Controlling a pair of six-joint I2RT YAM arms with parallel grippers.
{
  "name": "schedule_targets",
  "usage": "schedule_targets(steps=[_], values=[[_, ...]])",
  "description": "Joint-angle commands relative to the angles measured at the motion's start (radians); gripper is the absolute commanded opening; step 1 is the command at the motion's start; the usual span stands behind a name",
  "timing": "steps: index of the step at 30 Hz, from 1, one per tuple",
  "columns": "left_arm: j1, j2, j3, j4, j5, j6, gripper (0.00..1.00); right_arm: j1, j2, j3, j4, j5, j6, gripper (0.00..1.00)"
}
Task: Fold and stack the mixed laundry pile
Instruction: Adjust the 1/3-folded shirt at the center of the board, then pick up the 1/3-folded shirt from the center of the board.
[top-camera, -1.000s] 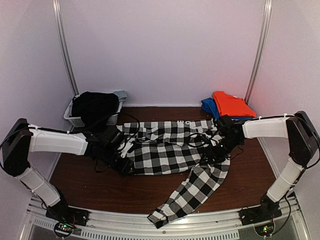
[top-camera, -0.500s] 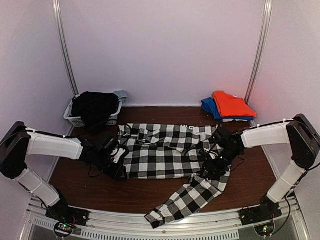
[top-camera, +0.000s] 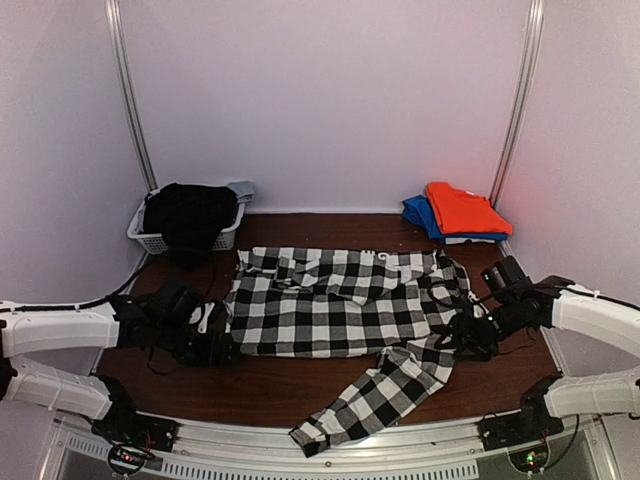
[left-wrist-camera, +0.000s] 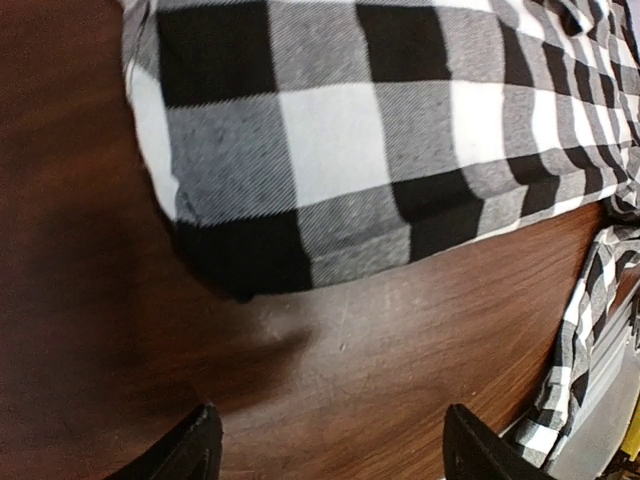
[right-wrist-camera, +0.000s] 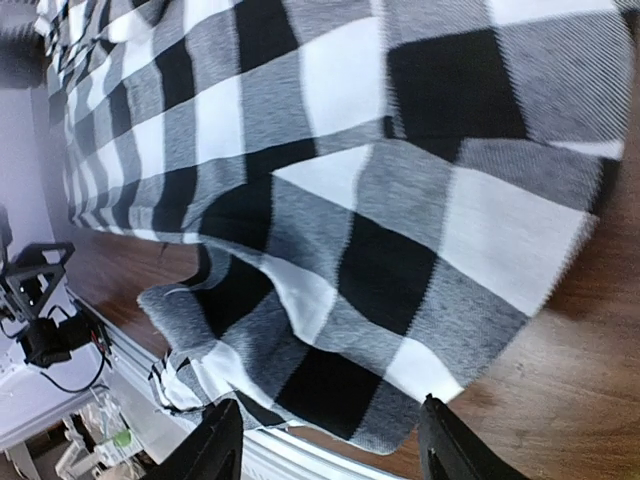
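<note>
You've released the checked shirt (top-camera: 330, 305): left end effector (left-wrist-camera: 330, 455) at 9 o'clock, right end effector (right-wrist-camera: 325, 440) at 3, both wide, empty; sleeve fold next.

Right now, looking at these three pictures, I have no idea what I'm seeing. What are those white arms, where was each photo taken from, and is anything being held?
Those are two robot arms bolted to the near edge of a brown table. The wide picture comes from a fixed camera above and behind them. The two close-ups come from small cameras on the wrists, each looking past its own arm's fingers. A black-and-white checked shirt lies spread out in the middle, one sleeve trailing toward the near edge. At the back left a white basket holds a black garment. At the back right an orange garment sits folded on a blue garment. The left end effector and the right end effector are at the shirt's two ends, both open and holding nothing.
</note>
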Motion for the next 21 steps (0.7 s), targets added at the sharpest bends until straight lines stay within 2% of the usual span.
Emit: schedule_targets(steps=[1,10,13,15,18,20,21], values=[[0.015,-0.035,-0.075,0.122,0.040,-0.197,0.78,-0.047,-0.081,-0.101,0.005,0.061,0.177,0.60],[0.102,0.045,-0.131,0.290,0.125,-0.266,0.75,-0.055,-0.091,-0.253,0.168,-0.002,0.284,0.57],[0.104,0.113,-0.128,0.362,0.156,-0.286,0.71,-0.054,-0.089,-0.283,0.203,-0.021,0.304,0.56],[0.104,0.151,-0.131,0.397,0.168,-0.300,0.64,-0.053,-0.084,-0.303,0.240,-0.029,0.321,0.55],[0.105,0.196,-0.137,0.464,0.178,-0.323,0.47,-0.054,-0.053,-0.319,0.278,-0.037,0.325,0.54],[0.104,0.211,-0.135,0.476,0.182,-0.333,0.38,-0.054,-0.036,-0.329,0.307,-0.044,0.321,0.50],[0.104,0.212,-0.133,0.471,0.179,-0.334,0.33,-0.054,-0.034,-0.329,0.324,-0.047,0.317,0.45]])
